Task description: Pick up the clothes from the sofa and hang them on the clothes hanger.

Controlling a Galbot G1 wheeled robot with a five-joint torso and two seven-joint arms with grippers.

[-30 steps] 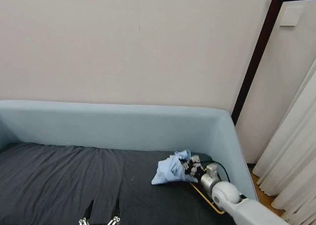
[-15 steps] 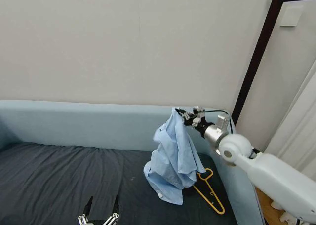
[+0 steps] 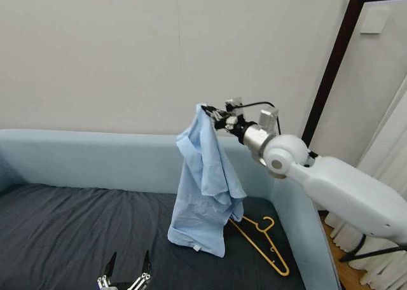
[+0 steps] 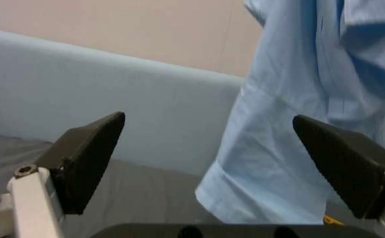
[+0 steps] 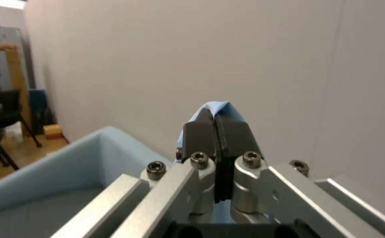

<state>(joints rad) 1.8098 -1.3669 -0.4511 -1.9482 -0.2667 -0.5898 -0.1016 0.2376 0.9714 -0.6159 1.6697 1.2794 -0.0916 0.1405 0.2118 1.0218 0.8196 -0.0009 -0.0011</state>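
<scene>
While clamped shut on a bunched fold at the top of the light blue shirt (image 3: 203, 182), reaches in from the right on the white arm, high before the pale wall and above the back of the sofa (image 3: 95, 156): right gripper (image 3: 208, 110), fingers pressed together, a peak of cloth showing just past their tips in the right wrist view. Hangs straight down from that pinch, long axis vertical, gathered end up and loose hem down, widening toward the bottom. Drapes in front of the sofa back near its right-hand corner, hem low over the dark seat; cannot tell whether touching it. Just beside the hem, flat on the seat, a yellow hanger (image 3: 264, 242), hook end toward the sofa back. Low at the near edge of the seat, apart from the shirt, the left gripper (image 3: 127, 274), fingers spread wide with nothing between them, pointed toward the shirt's lower half.
</scene>
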